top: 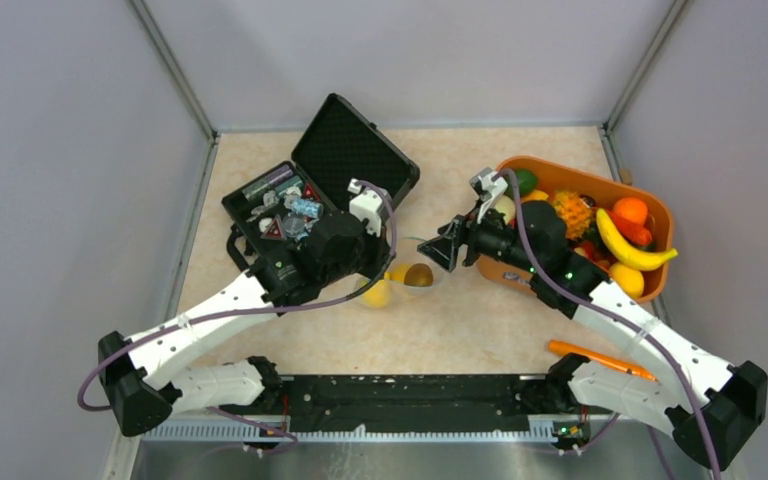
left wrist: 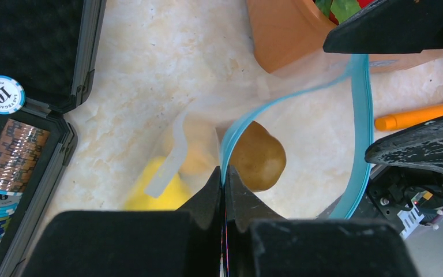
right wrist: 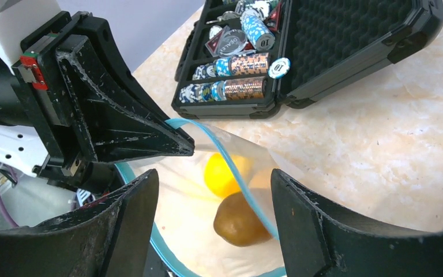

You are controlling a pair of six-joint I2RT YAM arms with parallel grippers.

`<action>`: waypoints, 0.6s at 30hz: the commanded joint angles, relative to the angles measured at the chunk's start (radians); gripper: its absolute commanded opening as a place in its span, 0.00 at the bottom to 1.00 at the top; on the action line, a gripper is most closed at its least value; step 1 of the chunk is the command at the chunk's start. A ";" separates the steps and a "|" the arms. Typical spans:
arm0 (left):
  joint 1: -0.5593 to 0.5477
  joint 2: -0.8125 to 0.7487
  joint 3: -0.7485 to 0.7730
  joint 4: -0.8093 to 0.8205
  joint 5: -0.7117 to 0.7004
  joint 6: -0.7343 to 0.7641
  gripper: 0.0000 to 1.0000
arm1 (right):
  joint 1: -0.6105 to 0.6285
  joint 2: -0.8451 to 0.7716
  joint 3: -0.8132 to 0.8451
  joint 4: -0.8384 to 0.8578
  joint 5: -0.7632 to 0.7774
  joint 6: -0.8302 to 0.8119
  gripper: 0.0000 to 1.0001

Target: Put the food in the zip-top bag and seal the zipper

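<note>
Setting: we log a robot lab cell, with grey panel walls point(top: 60, 150), marbled tabletop point(top: 480, 325), black arm-mounting rail point(top: 410, 395).

Left pincer point(top: 388, 266) and right pincer point(top: 440, 252) face each other over the zip-top bag point(top: 407, 288), between black case point(top: 350, 150) and orange basket point(top: 666, 238).

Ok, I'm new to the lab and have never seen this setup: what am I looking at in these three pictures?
These are two robot arms bolted at the edge of a table. The overhead picture looks down on both; the other two come from wrist cameras, so the black wedges at their bottom edge are that arm's own fingers. The left gripper is shut on the teal zipper of a clear zip-top bag. The right gripper is open at that mouth, holding nothing. Inside lie a yellow fruit and a brown fruit. Also on the table: an orange basket of toy food, an open black case of poker chips, an orange stick.
</note>
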 commanded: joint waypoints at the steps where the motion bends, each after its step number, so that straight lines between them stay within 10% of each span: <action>1: -0.001 -0.026 0.027 0.060 -0.017 -0.014 0.00 | 0.012 -0.037 0.029 0.030 0.005 -0.012 0.70; 12: 0.005 -0.076 0.056 0.007 -0.186 0.002 0.00 | 0.011 -0.175 0.055 -0.127 0.392 -0.017 0.69; 18: 0.017 0.112 0.224 -0.154 0.103 0.042 0.00 | 0.001 -0.175 0.162 -0.416 0.857 0.024 0.69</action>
